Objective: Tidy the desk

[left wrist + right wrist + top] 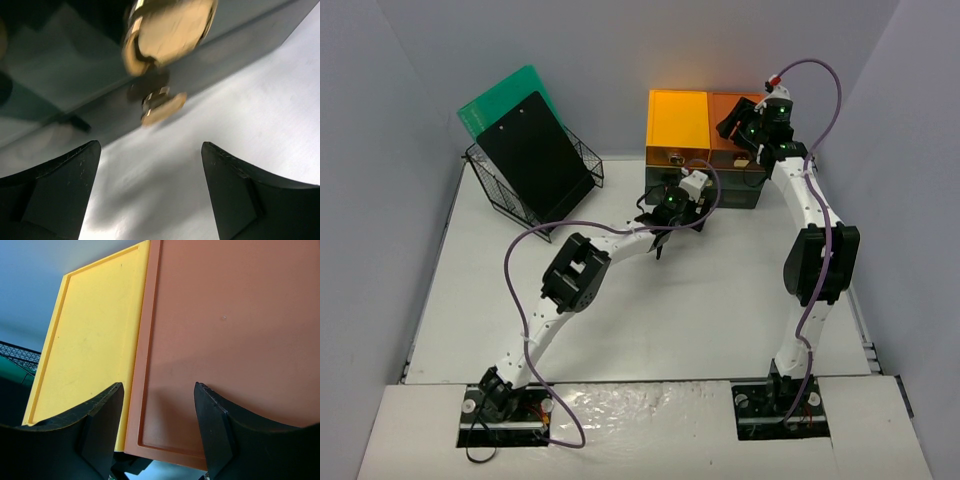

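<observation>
Close to dark drawer front, left gripper gapes wide, empty, facing round brass knob, not touching. Right gripper approx half-spread, holding nothing, over orange plastic lid beside yellow lid. Matte white desk underneath; black wire basket back-left.

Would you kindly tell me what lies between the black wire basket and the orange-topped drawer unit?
Nothing: in the top view, the strip of desk between the wire basket and the drawer unit is bare.
</observation>
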`<state>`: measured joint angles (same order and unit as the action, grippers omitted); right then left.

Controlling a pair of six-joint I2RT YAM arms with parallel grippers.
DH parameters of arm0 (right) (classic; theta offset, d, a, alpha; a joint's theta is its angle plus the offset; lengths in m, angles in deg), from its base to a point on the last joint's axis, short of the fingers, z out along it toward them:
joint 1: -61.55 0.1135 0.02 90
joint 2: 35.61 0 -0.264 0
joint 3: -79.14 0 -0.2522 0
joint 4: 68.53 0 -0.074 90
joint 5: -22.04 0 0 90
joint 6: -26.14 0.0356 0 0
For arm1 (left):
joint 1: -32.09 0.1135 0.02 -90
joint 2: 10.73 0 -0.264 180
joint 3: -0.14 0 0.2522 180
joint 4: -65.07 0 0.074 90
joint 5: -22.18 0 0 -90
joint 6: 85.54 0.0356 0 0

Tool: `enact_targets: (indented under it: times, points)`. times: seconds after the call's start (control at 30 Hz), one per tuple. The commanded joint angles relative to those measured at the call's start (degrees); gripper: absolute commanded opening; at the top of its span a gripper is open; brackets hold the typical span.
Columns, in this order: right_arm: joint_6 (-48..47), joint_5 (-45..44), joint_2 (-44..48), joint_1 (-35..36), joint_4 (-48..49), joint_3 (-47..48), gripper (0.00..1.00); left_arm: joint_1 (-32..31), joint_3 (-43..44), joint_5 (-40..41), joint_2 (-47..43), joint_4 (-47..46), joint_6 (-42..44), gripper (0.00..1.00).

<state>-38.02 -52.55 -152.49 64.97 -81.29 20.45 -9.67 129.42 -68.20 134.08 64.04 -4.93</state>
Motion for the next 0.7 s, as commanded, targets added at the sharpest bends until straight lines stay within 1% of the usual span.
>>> enact_targets:
  times: [0.0, 0.13, 0.17, 0.2, 0.3, 0.33, 0.4, 0.47, 0.57, 0.6, 0.63, 0.67]
  points:
    - [0.3, 0.5, -6.2, 0.6, -23.0, -4.7, 0.57, 1.2, -7.1, 1.9, -14.1, -3.7, 0.1, 0.79]
    - [0.9, 0.6, -6.1, 0.7, -22.9, -4.2, 0.57, 0.6, -15.8, 2.9, -22.3, 0.3, -0.8, 0.79]
    - [1.2, 0.7, -6.0, 0.7, -22.8, -4.0, 0.57, 0.2, -20.1, 3.7, -25.1, 1.2, -1.3, 0.79]
    - [1.2, 0.7, -6.0, 0.7, -22.9, -3.8, 0.57, -0.2, -21.3, 4.0, -27.1, 2.0, -1.4, 0.79]
    - [2.0, 1.3, -6.0, 0.7, -22.7, -2.4, 0.57, -2.4, -25.9, 6.5, -34.6, 11.1, -3.6, 0.79]
    - [2.1, 1.4, -5.9, 0.7, -22.7, -1.9, 0.57, -3.0, -26.9, 7.3, -36.9, 16.5, -4.5, 0.79]
    - [2.0, 1.4, -5.6, 0.8, -22.7, -0.4, 0.60, -5.3, -27.9, 11.7, -39.3, 23.3, -5.8, 0.88]
    - [1.9, 0.5, -4.4, 0.8, -22.7, 0.5, 0.62, -6.9, -30.8, 12.8, -43.4, 30.1, -7.9, 0.97]
    - [1.3, -0.4, -2.3, 0.8, -22.8, 1.7, 0.75, -10.0, -32.8, 18.9, -48.9, 37.2, -11.4, 0.97]
    - [1.1, -0.4, -1.6, 0.8, -22.8, 1.9, 0.83, -10.8, -33.3, 21.1, -50.6, 40.3, -12.6, 0.97]
    - [1.0, -0.3, -0.8, 0.8, -22.7, 1.9, 0.96, -11.4, -33.8, 23.1, -52.2, 44.1, -13.8, 0.97]
    - [0.8, -0.4, 0.2, 1.0, -22.7, 1.7, 1.00, -12.1, -34.1, 25.5, -54.1, 47.5, -14.8, 0.97]
